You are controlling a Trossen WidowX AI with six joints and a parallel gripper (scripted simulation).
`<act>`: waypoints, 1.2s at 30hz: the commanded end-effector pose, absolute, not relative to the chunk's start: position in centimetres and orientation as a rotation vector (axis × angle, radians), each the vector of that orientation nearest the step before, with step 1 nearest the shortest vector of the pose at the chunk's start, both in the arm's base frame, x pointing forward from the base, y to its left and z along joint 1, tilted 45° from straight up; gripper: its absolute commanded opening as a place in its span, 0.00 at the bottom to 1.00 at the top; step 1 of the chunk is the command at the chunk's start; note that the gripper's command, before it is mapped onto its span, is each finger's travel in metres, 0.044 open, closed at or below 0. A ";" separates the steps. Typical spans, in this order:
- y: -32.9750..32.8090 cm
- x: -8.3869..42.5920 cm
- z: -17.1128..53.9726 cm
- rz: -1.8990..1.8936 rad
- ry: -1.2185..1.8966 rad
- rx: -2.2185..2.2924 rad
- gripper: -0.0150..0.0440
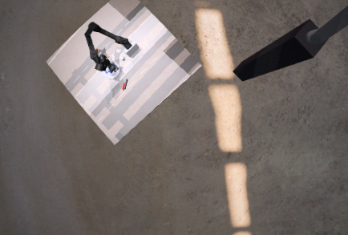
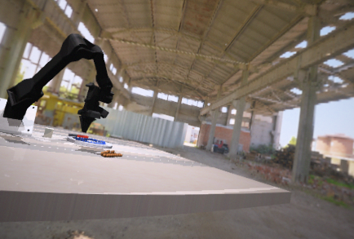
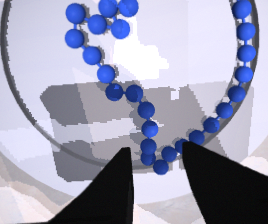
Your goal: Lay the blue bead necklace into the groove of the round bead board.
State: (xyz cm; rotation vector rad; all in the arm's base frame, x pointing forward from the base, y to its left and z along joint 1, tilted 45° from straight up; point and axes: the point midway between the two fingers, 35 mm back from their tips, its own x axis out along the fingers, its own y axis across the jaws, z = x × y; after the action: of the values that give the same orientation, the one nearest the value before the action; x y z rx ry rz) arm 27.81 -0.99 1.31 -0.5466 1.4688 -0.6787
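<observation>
In the wrist view the blue bead necklace (image 3: 150, 129) (image 2: 95, 140) lies on the round bead board (image 3: 40, 165) (image 2: 107, 147) (image 1: 111, 77): one run of beads follows the dark groove down the right of the frame, then doubles back at bottom centre and wanders inward to a bunched tangle at upper left. The left stretch of groove has no beads in it. My gripper (image 3: 156, 153) (image 2: 85, 130) stands fairly narrow, its dark tapered tips either side of the bottom bend; I cannot tell whether a bead is pinched. Beads: round, smooth, slightly glossy, on short thin links. Board: pale, flat disc with a narrow circular channel. I judge the string light and limp, likely to fold rather than push, and the beads apt to roll out of a loose pinch. Best hold, I think: the bend just inside the lower rim, taken square across one bead, then drawn left along the channel without tugging the seated run.
</observation>
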 end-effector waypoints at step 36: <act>-3.1 27.7 -0.8 -0.683 1.468 -0.541 0.25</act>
State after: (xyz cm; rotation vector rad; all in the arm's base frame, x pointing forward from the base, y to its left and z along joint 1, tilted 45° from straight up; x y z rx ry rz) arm 27.69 -3.15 -0.82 -0.5416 1.4681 -0.6825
